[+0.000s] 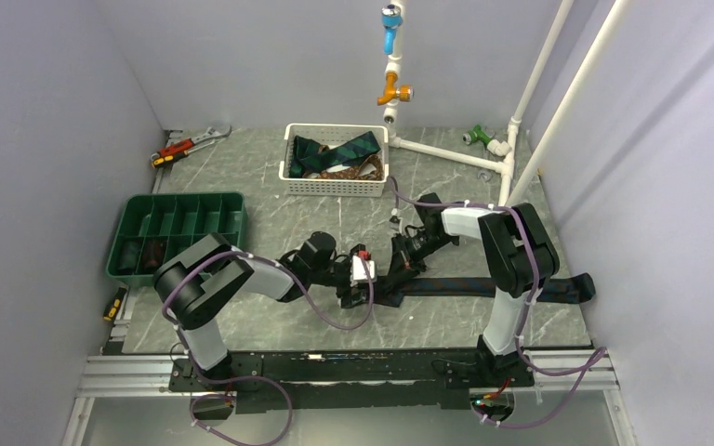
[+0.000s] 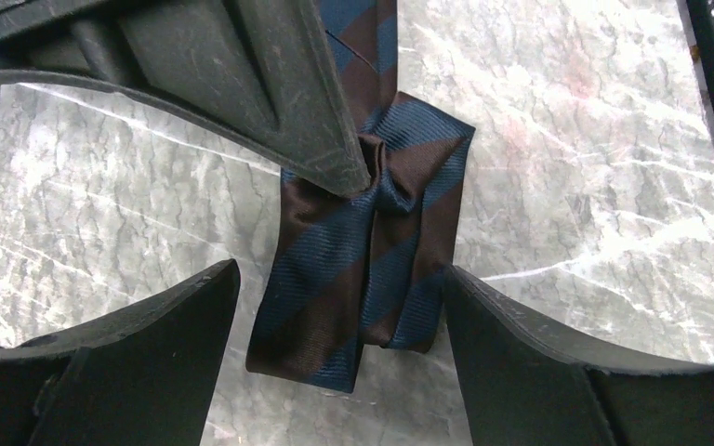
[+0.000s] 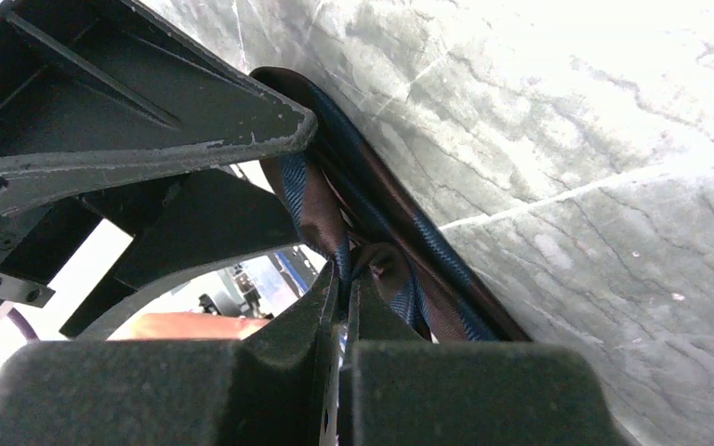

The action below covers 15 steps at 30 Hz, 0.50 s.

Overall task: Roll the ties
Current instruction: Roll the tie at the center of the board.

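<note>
A navy and brown striped tie [image 1: 465, 284] lies stretched across the table from the centre to the right edge. In the left wrist view its folded, bunched end [image 2: 335, 269] rests on the marble between the wide-apart fingers of my left gripper [image 2: 339, 316], which is open; the fabric brushes the right finger [image 2: 539, 362]. My right gripper [image 3: 344, 297] is shut on a fold of the tie [image 3: 428, 251], pinching it just above the table. From the top, both grippers meet at the tie's left end [image 1: 376, 269].
A white basket [image 1: 290, 172] at the back holds more ties [image 1: 344, 153]. A green compartment tray [image 1: 130, 209] stands at the left. A red-handled wrench [image 1: 186, 144] lies at the back left. White pipes [image 1: 446, 151] run along the back right.
</note>
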Available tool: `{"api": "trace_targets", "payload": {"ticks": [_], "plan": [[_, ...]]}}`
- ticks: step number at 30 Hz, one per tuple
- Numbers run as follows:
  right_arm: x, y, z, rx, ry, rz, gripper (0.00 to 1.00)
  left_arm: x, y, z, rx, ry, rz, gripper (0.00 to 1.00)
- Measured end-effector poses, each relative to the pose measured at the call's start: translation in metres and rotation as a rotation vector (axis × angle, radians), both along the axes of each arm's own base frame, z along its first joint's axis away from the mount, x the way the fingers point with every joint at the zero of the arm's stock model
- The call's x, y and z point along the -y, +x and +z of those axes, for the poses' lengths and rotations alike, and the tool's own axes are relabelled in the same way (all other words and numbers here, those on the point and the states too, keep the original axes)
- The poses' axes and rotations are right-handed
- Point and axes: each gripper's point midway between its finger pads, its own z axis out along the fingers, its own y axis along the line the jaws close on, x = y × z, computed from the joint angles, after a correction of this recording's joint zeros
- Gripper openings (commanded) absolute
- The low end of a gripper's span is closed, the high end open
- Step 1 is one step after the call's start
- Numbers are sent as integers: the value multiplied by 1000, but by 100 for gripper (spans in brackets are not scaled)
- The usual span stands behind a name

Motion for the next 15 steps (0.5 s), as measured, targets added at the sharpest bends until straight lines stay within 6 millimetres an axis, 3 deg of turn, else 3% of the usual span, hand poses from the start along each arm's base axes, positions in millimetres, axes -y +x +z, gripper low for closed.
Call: {"api": "trace_targets", "payload": {"ticks": [6, 10, 15], "plan": [[-1, 1, 3, 15, 27, 12, 0, 7, -4, 9, -18, -38, -27, 99], [-4, 7, 13, 37, 52, 16, 0, 11, -12, 9, -31, -50, -56, 99], [-11, 17, 32, 81, 97, 20, 0, 14, -13, -5, -28, -25, -62, 99]]}}
